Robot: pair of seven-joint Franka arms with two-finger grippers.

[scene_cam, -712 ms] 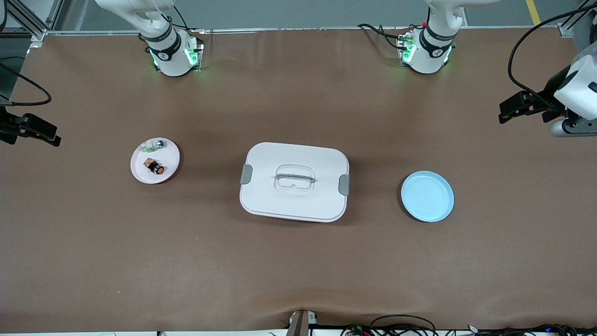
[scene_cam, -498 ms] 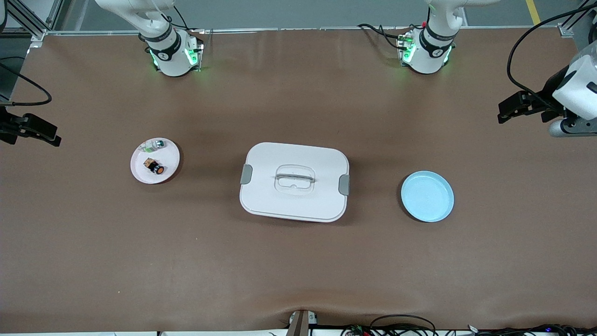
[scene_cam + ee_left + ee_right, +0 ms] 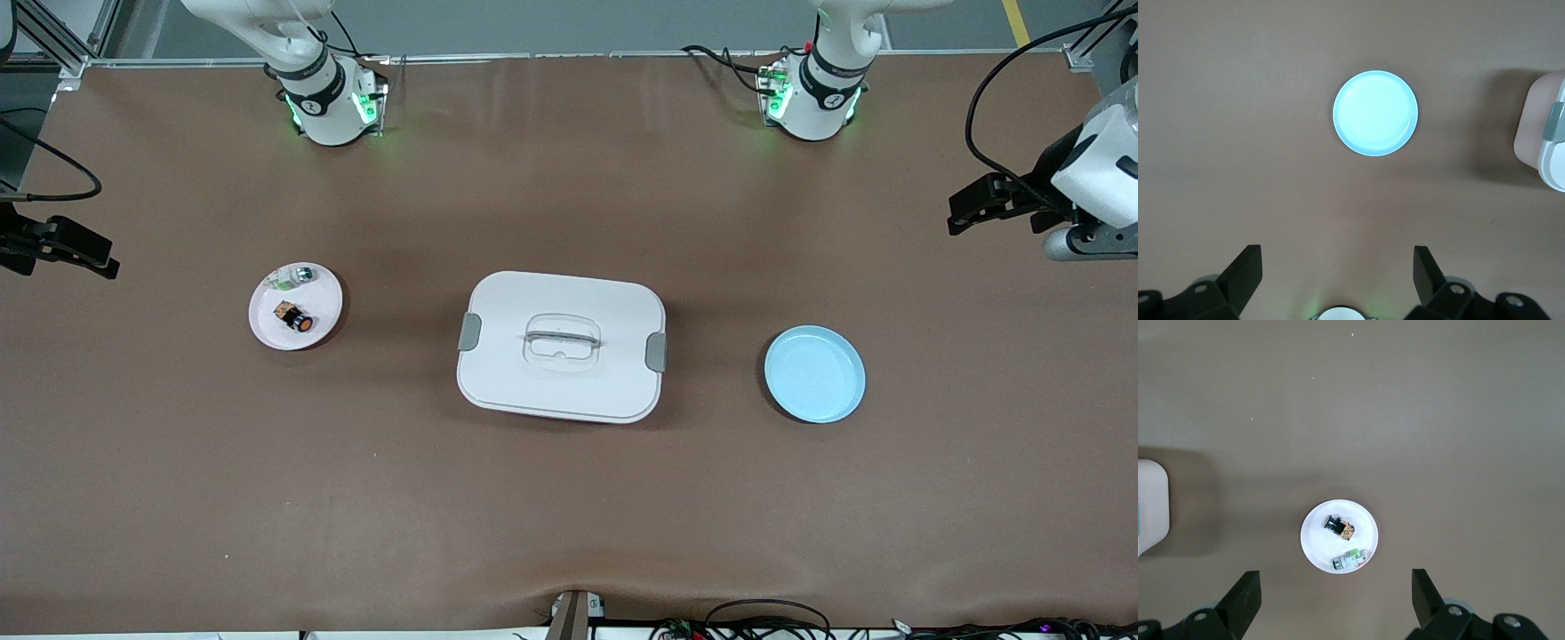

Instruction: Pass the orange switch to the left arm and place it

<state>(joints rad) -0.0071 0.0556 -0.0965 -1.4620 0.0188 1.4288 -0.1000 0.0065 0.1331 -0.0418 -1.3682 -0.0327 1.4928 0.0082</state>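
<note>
Front view: scene unchanged; orange switch (image 3: 296, 318) on pink plate (image 3: 322, 322); both hands released.

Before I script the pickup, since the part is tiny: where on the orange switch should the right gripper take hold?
Grip the black body of the orange switch, probably from straight above. It lies on its side on the pink plate, cap toward the white box, so the fingers should close across its narrow middle. The clear switch lies apart, leaving room.
</note>
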